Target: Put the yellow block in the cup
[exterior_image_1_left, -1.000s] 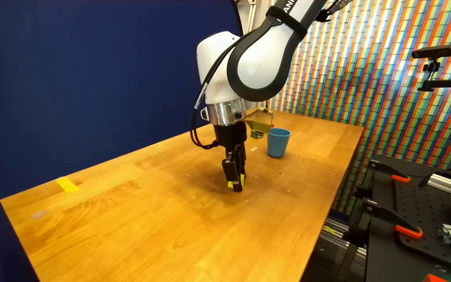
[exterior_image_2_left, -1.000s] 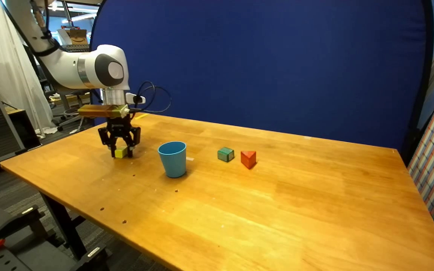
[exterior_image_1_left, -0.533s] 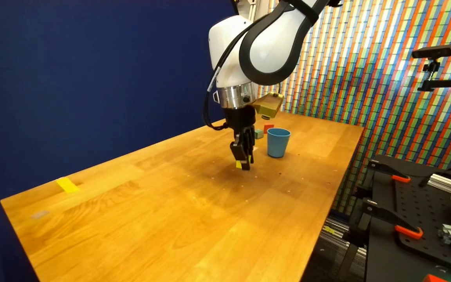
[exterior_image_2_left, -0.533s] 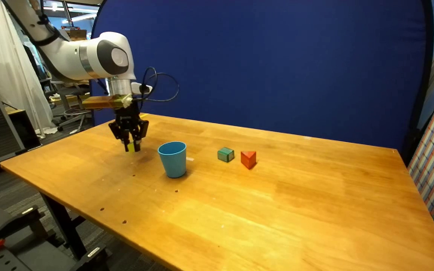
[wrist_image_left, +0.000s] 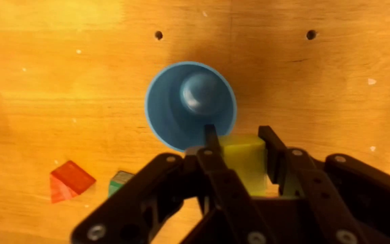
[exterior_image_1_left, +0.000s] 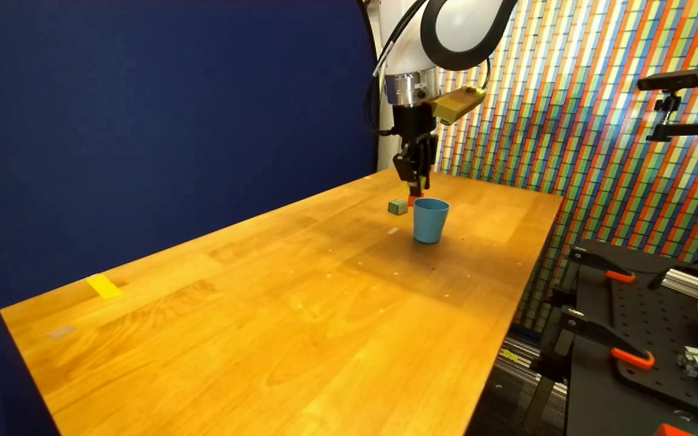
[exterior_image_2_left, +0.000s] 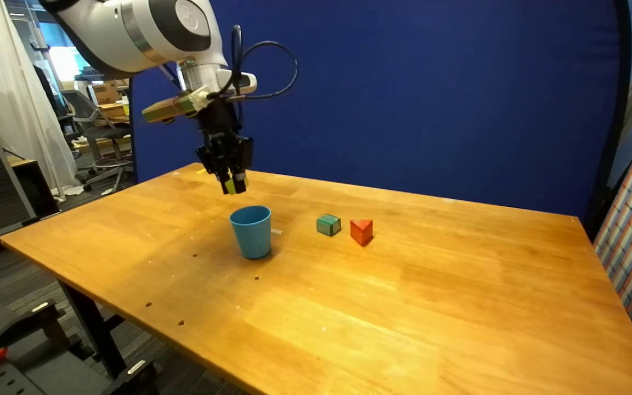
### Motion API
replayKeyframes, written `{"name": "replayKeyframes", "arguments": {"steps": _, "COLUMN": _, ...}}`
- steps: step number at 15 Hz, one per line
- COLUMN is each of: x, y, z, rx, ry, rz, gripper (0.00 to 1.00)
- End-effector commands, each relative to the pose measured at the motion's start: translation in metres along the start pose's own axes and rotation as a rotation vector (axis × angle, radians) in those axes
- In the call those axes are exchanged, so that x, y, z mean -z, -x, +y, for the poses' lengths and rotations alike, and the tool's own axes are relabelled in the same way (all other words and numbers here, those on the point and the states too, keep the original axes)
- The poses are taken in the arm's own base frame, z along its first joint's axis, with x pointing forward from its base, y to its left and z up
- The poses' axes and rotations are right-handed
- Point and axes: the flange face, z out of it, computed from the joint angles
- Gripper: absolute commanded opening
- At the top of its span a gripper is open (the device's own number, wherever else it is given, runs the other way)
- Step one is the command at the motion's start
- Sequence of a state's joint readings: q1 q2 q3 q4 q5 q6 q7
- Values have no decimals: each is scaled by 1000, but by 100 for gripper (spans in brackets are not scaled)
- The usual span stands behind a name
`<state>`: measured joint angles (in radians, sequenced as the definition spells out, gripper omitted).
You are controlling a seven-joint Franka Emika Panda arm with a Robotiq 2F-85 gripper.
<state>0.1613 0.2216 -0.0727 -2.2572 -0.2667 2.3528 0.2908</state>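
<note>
The yellow block (wrist_image_left: 244, 164) is between my two fingers. In the wrist view my gripper (wrist_image_left: 237, 131) is shut on it. The block also shows between the fingertips in an exterior view (exterior_image_2_left: 231, 186). My gripper (exterior_image_2_left: 233, 190) holds it in the air, higher than the cup's rim. The light-blue cup (exterior_image_2_left: 253, 236) stands upright on the table, also seen in an exterior view (exterior_image_1_left: 431, 223). In the wrist view the cup (wrist_image_left: 168, 112) looks empty inside. The left finger overlaps its lower right rim, and the block is just beside that rim in this view.
A green block (exterior_image_2_left: 328, 225) and a red wedge-shaped block (exterior_image_2_left: 361, 232) stand on the wooden table (exterior_image_2_left: 431, 307) to one side of the cup. Yellow tape (exterior_image_1_left: 105, 286) lies near a table edge. A blue backdrop (exterior_image_2_left: 404, 99) stands behind the table.
The gripper has closed on the yellow block, lifted it off the table and carried it toward the cup. The cup and the other blocks have not moved.
</note>
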Motion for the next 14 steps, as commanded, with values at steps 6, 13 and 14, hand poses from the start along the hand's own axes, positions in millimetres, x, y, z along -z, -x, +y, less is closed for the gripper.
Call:
{"name": "replayKeyframes", "arguments": {"steps": 6, "x": -33, "y": 22, "z": 29, "rx": -94, "ry": -2, "rz": -72, "gripper": 67}}
{"name": "replayKeyframes", "arguments": {"steps": 13, "x": -44, "y": 23, "z": 25, "rx": -73, "ry": 6, "rz": -107, "gripper": 96}}
{"name": "replayKeyframes", "arguments": {"steps": 14, "x": -45, "y": 23, "z": 25, "rx": -73, "ry": 6, "rz": -108, "gripper": 100}}
